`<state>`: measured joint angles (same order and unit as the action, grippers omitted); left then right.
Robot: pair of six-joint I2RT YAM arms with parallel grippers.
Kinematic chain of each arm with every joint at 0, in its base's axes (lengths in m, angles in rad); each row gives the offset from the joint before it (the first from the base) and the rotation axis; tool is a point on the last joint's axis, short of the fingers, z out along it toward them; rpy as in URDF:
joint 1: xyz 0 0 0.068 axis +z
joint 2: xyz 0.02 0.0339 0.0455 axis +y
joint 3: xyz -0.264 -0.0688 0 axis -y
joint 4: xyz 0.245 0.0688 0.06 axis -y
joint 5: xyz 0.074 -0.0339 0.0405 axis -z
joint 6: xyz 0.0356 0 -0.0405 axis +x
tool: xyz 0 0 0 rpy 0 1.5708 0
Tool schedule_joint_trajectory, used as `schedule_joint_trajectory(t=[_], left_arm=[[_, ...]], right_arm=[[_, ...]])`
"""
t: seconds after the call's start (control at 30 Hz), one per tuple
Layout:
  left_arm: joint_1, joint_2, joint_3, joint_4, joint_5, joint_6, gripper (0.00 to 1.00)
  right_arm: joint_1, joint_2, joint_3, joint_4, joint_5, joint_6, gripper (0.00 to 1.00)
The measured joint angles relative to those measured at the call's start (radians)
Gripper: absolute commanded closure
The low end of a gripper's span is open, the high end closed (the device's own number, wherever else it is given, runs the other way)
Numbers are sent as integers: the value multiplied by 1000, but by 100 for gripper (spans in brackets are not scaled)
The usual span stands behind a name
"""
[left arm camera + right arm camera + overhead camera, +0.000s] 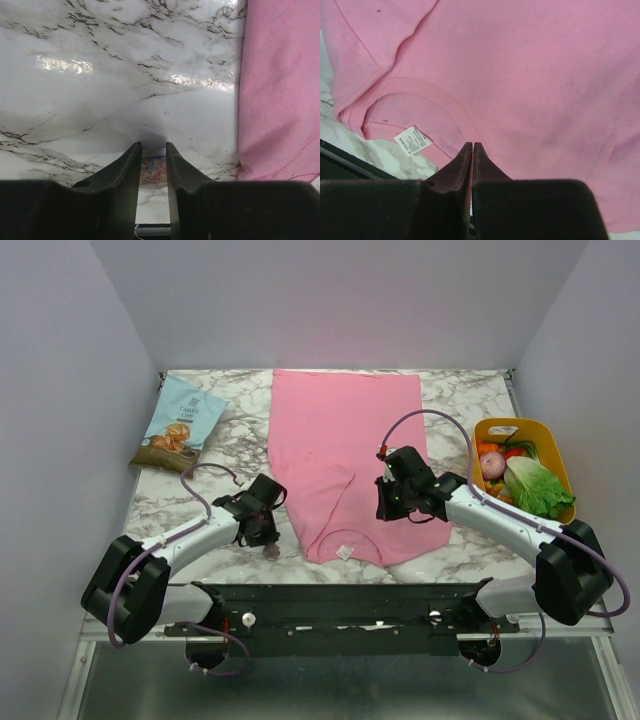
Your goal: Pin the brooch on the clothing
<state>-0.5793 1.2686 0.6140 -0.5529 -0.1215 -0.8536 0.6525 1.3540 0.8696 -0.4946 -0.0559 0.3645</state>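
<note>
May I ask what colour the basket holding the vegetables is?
Yellow-orange basket, clearest in the top external view.

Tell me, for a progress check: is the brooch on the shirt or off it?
Off. The brooch sits between the left fingers over the bare marble table, beside the pink shirt, not on it.

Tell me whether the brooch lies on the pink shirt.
No, the brooch sits within the left pincer on bare marble, beside the shirt.
</note>
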Motion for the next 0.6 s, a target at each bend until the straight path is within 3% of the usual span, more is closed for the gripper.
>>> schedule_joint_trajectory(t=[0.6], left_arm=[[-117,60,45,-25,34,5,70]], right_arm=[[0,77,49,37,-20,-9,87]])
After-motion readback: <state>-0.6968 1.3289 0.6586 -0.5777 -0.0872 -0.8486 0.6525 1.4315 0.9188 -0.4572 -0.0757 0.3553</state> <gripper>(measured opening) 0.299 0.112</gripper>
